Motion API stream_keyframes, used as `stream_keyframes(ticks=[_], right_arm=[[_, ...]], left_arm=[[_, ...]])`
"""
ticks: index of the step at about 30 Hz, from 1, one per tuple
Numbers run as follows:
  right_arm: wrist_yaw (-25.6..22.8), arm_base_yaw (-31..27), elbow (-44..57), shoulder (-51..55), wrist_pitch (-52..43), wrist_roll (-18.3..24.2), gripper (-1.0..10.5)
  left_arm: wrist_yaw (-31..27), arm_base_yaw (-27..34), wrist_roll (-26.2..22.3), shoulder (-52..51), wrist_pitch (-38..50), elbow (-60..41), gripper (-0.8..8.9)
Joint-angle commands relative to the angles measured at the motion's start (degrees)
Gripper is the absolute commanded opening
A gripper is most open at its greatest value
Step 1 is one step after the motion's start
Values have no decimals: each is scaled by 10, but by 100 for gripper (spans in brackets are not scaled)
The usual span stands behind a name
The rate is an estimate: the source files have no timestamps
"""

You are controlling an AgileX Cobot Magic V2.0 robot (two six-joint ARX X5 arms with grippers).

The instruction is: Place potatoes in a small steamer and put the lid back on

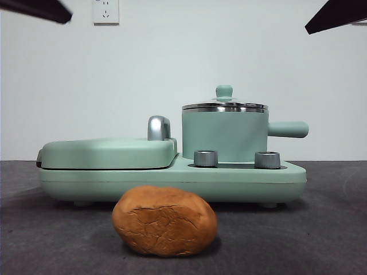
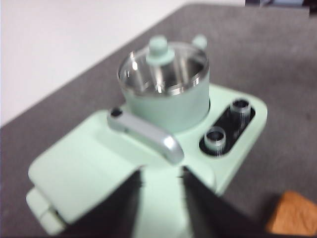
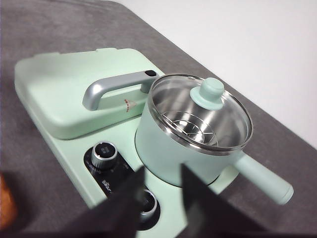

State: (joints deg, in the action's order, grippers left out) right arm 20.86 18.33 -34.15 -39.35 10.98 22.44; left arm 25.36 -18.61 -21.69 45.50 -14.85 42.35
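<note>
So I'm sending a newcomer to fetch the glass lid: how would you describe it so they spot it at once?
Find the mint-green cooker base on the dark table. On its side with the two silver knobs stands the small steamer pot; the lid sits on top of it. Unlike the flat opaque grill cover beside it, it is round, clear, steel-rimmed, with a small green knob.

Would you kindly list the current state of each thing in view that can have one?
lid: closed on the small steamer.
small steamer: empty, only a steel rack inside.
bread roll: on the table in front of the appliance, not yet picked up.
grill cover: shut flat.
left tool: open, empty, above the grill cover.
right tool: open, empty, above the knobs.
</note>
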Motion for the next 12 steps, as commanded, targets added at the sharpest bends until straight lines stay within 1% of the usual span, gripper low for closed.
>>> stream_keyframes(ticks=[1,7,12], right_arm=[[-1,2,-10,-2,-7,-37,226],[0,2,-10,-2,-9,-43,226],[0,2,-10,-2,-21,-64,226]], left_arm=[[3,-8,53,5,26,14,365],[-2,-23,81,17,79,15,366],[-30,-43,111,75,185,21,365]])
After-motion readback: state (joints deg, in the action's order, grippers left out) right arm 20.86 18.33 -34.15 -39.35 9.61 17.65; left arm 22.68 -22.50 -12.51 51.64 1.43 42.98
